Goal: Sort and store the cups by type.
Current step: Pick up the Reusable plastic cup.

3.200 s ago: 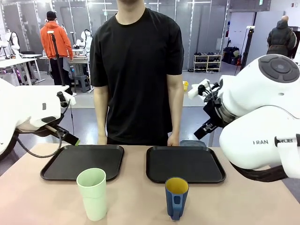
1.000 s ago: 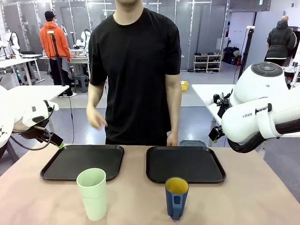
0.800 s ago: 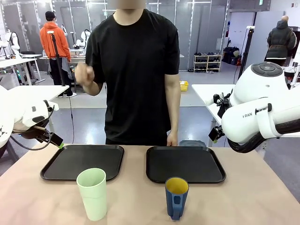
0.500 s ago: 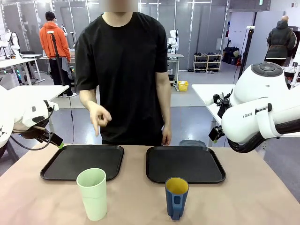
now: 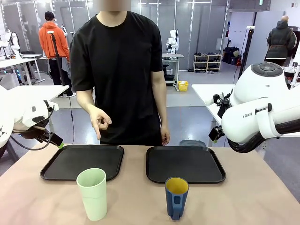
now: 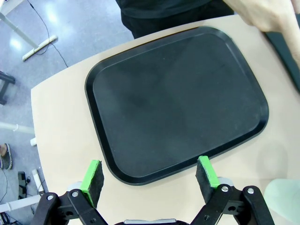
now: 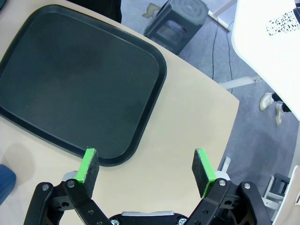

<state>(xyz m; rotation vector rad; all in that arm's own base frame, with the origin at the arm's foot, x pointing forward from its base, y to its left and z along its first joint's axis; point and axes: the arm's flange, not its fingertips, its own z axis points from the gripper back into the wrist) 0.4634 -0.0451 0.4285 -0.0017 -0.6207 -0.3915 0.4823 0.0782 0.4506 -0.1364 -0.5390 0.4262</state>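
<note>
A pale mint-green tumbler (image 5: 92,193) stands upright near the table's front edge, left of centre. The dark blue mug (image 5: 176,197), yellow inside, stands to its right with its handle toward me. My left gripper (image 6: 150,176) hovers open over the near edge of the left black tray (image 6: 178,98), holding nothing; the tumbler's rim (image 6: 283,199) peeks in at the lower right corner. My right gripper (image 7: 146,171) also stands open, above the near right corner of the right tray (image 7: 75,79). A sliver of the mug (image 7: 5,183) shows at the left edge.
Two black trays (image 5: 83,161) (image 5: 185,164) lie side by side in mid-table. A person in a black shirt stands at the far side, one hand (image 5: 99,123) held above the left tray. A stool (image 7: 183,16) stands on the floor beyond the table.
The person has stepped slightly left and lowered a hand from chest height to above the left tray. Both arms pulled back earlier and have held still for the last second. The cups have not moved.
</note>
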